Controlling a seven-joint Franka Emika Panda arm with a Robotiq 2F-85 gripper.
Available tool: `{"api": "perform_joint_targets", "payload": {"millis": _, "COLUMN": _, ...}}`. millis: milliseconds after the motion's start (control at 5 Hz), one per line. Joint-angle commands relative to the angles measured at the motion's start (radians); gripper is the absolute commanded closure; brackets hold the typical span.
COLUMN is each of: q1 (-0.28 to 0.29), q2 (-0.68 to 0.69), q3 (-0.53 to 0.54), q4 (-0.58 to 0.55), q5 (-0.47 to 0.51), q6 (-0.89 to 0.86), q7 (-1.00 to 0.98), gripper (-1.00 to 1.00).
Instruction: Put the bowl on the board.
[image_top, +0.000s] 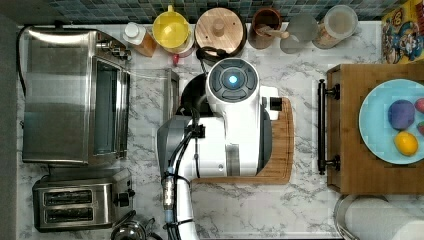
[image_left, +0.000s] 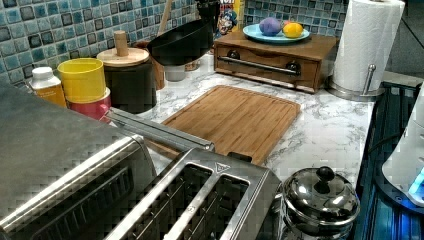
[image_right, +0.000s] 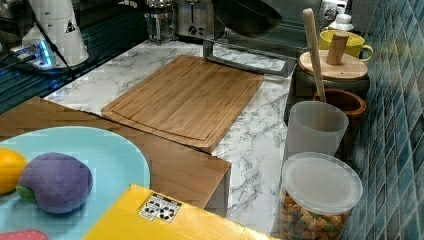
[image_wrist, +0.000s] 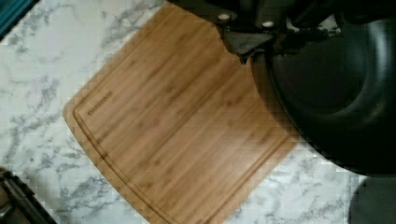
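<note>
The black glossy bowl hangs tilted in the air above the far end of the light-brown wooden board. In the right view the bowl is likewise above the board's far end. My gripper is shut on the rim of the bowl, and the bare board lies below it. Nothing rests on the board. In the top view the arm covers most of the board and partly hides the bowl.
A wooden drawer box holding a light-blue plate of fruit is at the top view's right. A toaster oven with its shut door, and a toaster, stand at the top view's left. Jars, cups and a wooden-lidded pot line the tiled wall.
</note>
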Motion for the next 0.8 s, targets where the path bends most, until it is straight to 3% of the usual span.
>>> {"api": "perform_joint_targets", "payload": {"millis": 200, "q1": -0.077, "q2": -0.123, "q3": -0.086, "q4": -0.288, "q5": 0.059, "q6": 0.310, "q7": 0.156, "gripper": 1.00}}
{"api": "perform_joint_targets", "payload": {"millis": 800, "q1": -0.109, "q2": -0.258, "q3": -0.165, "q4": -0.592, "q5": 0.065, "q6": 0.635, "q7": 0.298, "gripper": 1.00}}
